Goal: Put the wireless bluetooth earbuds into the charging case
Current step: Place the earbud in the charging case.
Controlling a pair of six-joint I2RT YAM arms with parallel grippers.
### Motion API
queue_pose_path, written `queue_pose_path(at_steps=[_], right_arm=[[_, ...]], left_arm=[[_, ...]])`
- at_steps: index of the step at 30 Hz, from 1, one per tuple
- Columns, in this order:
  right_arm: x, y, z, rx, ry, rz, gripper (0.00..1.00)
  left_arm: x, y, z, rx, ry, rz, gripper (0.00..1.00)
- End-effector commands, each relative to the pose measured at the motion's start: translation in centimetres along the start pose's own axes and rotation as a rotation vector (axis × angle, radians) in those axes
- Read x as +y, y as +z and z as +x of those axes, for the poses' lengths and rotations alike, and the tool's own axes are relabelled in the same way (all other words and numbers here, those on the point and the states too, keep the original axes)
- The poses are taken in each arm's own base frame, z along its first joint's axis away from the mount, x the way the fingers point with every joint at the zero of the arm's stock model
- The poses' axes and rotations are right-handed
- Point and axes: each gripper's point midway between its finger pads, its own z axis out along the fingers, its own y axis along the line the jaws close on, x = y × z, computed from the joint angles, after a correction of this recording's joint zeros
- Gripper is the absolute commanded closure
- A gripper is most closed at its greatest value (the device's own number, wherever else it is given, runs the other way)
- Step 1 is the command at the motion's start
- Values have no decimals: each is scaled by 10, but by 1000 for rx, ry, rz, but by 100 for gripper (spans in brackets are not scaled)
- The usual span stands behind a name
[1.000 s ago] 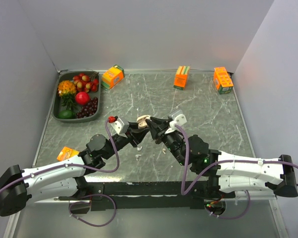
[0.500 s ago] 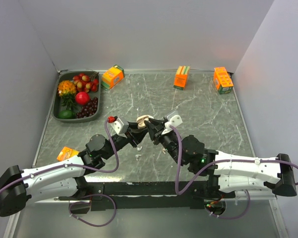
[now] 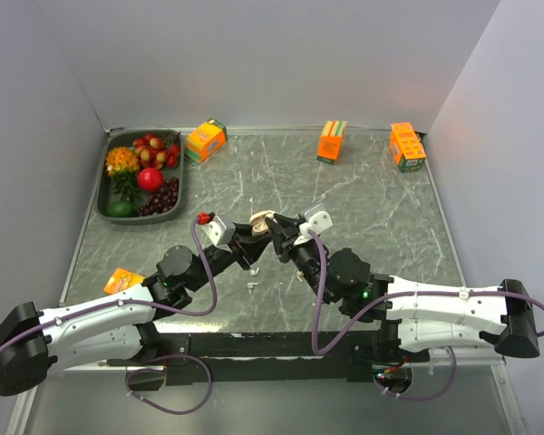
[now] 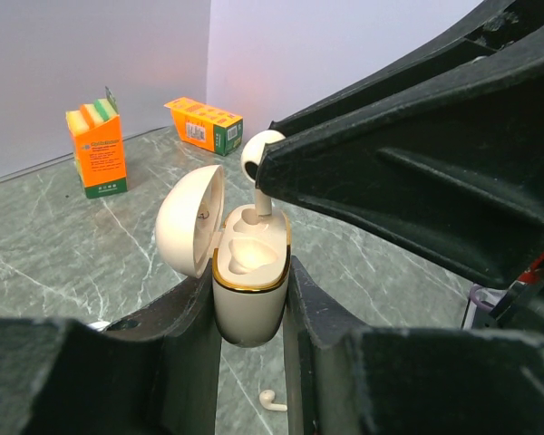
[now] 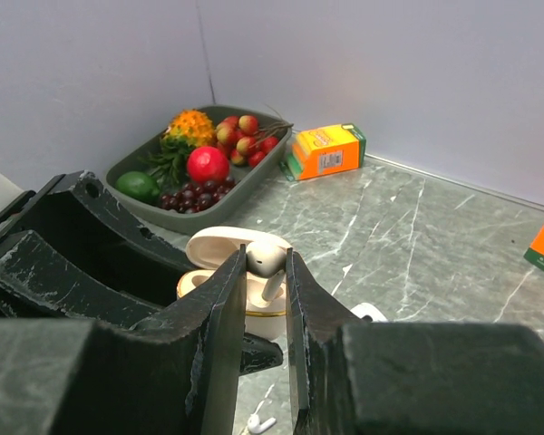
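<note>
My left gripper [image 4: 251,290] is shut on the beige charging case [image 4: 249,290], holding it upright above the table with its lid [image 4: 190,222] open to the left. My right gripper [image 5: 266,263] is shut on a white earbud [image 5: 266,256], its stem reaching down into the case's far slot [image 4: 261,207]. The near slot shows empty. A second earbud [image 4: 272,400] lies on the table below the case, also seen in the right wrist view [image 5: 259,424] and the top view [image 3: 252,285]. Both grippers meet at mid-table [image 3: 270,228].
A dark tray of fruit [image 3: 104,195] stands at the back left. Orange cartons sit along the back [image 3: 206,140], [image 3: 331,141], [image 3: 406,146], and one lies near the left arm [image 3: 122,280]. A small white object [image 5: 370,313] lies on the table right of the case.
The right arm has shifted slightly left, bringing the earbud down onto the case. The left arm and the case have stayed put.
</note>
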Motion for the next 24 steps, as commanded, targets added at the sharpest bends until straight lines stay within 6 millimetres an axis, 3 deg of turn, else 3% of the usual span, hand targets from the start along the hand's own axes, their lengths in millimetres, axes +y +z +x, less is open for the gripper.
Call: queue_pose_path(at_steps=[1, 24], right_arm=[[-5, -1, -7, -30, 21, 33, 100], [4, -3, 5, 30, 25, -13, 100]], left_arm=[[-8, 3, -23, -71, -10, 29, 99], [-5, 1, -25, -80, -14, 17, 99]])
